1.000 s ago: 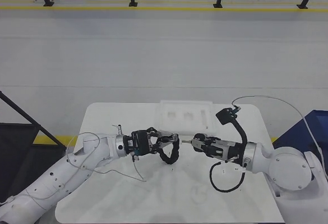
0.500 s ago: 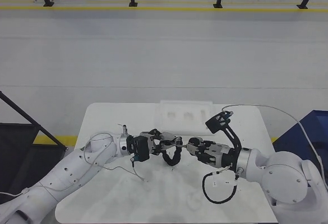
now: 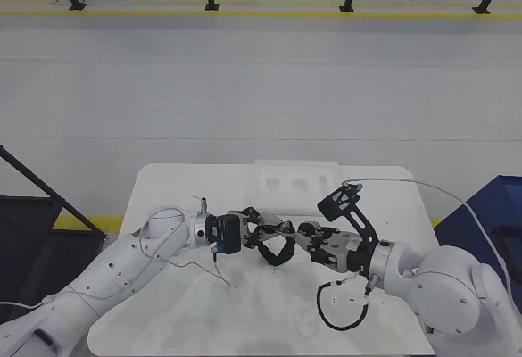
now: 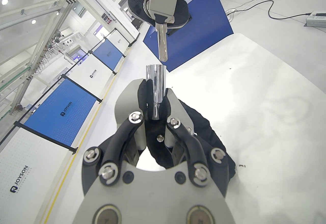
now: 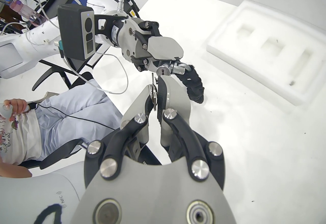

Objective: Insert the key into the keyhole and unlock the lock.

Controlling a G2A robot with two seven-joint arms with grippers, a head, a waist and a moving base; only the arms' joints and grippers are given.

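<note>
Narrowed the gap over the last second: barely shifted the right gripper [image 5: 155, 87], already near the middle of the tabletop [image 3: 252, 312], with the left gripper [image 4: 155, 93] barely shifted too. Looks like alignment nearly done and insertion next; not yet inserted.

Pinches the key [image 4: 161, 41] by its head in the right gripper, shut tight, blade sticking out beyond the fingertips. Clamps the lock [image 4: 155, 77] in the left gripper, chrome cylinder jutting past the fingertips, black cable loop hanging down toward the tabletop. Holds both in the air over the middle of the tabletop, well short of the foam tray [image 5: 267, 51] at the far edge.

Points the key's tip toward the left edge, at the lock, with the blade's long axis roughly along the tabletop's left-to-right line. Turns the keyhole [image 5: 161, 71] toward the right edge, with the cylinder's long axis close to that same line. From the left wrist: tip just short of the cylinder's end face, apart from it, a shade to one side of centre and leaning slightly off the cylinder's axis. Probably calls for a small sideways correction and some straightening before pushing in; otherwise risks catching on the rim.
</note>
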